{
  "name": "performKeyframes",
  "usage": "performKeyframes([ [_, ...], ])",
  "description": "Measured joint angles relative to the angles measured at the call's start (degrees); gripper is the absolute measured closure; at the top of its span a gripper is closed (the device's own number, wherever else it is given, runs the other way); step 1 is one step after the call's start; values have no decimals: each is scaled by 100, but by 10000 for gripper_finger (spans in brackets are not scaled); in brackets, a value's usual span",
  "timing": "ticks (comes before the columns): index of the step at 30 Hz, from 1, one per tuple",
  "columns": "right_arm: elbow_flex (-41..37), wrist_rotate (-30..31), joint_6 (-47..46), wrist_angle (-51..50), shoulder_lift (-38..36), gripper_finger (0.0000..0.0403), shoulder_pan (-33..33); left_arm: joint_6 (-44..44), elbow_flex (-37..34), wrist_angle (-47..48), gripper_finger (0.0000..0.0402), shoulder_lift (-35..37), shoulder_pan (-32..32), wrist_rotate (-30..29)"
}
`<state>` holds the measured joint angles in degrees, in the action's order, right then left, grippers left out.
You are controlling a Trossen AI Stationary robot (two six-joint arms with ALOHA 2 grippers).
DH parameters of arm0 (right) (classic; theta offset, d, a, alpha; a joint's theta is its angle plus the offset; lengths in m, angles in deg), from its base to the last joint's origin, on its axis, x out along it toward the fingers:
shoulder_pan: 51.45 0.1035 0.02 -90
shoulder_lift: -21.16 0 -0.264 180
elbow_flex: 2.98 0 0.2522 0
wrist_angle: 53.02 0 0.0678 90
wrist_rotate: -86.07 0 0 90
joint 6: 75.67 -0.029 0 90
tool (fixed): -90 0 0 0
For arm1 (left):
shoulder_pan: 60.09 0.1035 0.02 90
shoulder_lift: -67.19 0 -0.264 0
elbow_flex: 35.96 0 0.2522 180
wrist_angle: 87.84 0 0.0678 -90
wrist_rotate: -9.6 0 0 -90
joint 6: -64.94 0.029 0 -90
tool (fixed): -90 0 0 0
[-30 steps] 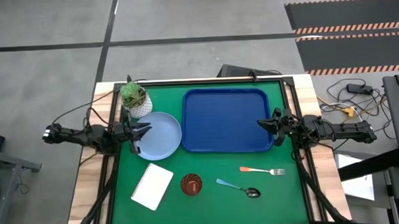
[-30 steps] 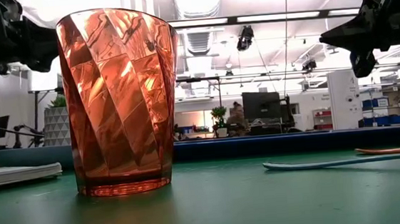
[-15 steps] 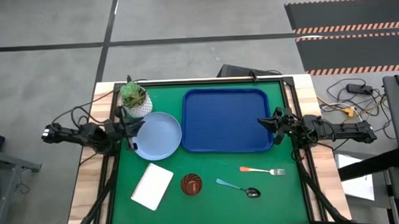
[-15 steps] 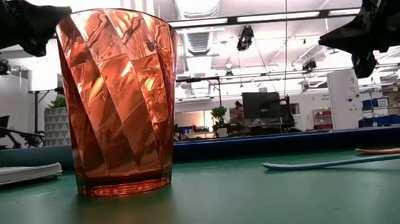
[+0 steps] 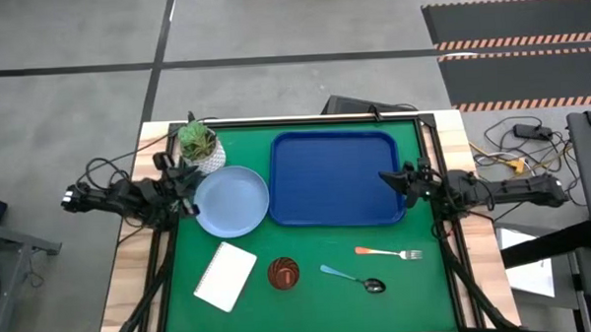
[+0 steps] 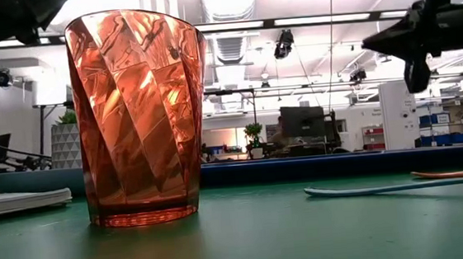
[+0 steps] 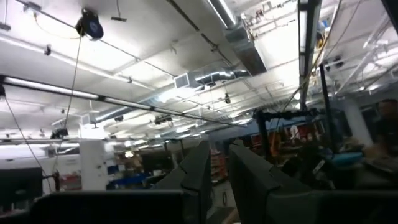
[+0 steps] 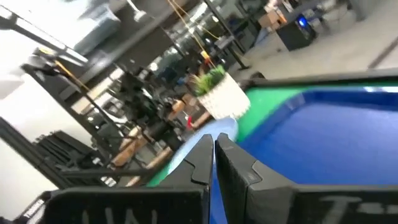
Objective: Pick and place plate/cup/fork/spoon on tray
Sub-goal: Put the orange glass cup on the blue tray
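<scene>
Nothing on the tray (image 5: 335,177) yet: plate (image 5: 232,201), cup (image 5: 283,273), fork (image 5: 387,252), spoon (image 5: 353,277) all on mat; left gripper (image 5: 186,186) & right gripper (image 5: 387,180) both nearly closed, empty.

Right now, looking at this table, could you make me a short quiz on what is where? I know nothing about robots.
1. True or false: the dark-blue tray has tableware lying in it.
2. Which lies closer to the red cup: A) the teal-handled spoon, B) the orange-handled fork?
3. Fill in: the light-blue plate sits between the tray and the ____ end effector.

Key: 1 false, the tray holds nothing. 2 A. 3 left.
</scene>
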<state>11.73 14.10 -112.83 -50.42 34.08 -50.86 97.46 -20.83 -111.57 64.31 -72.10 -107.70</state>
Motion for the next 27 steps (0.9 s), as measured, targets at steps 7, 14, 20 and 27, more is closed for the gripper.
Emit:
performKeyframes([
  [7,124,1,1019,2418,1522,394,205,89,4,-261,362,-3,0,1],
  [14,984,22,1402,2817,3263,394,477,93,32,-272,362,-2,0,1],
  [20,2250,152,1855,2688,4911,394,780,95,63,-294,362,3,0,1],
  [27,3897,105,2183,1935,6334,394,1026,95,63,-293,362,-4,-4,1],
])
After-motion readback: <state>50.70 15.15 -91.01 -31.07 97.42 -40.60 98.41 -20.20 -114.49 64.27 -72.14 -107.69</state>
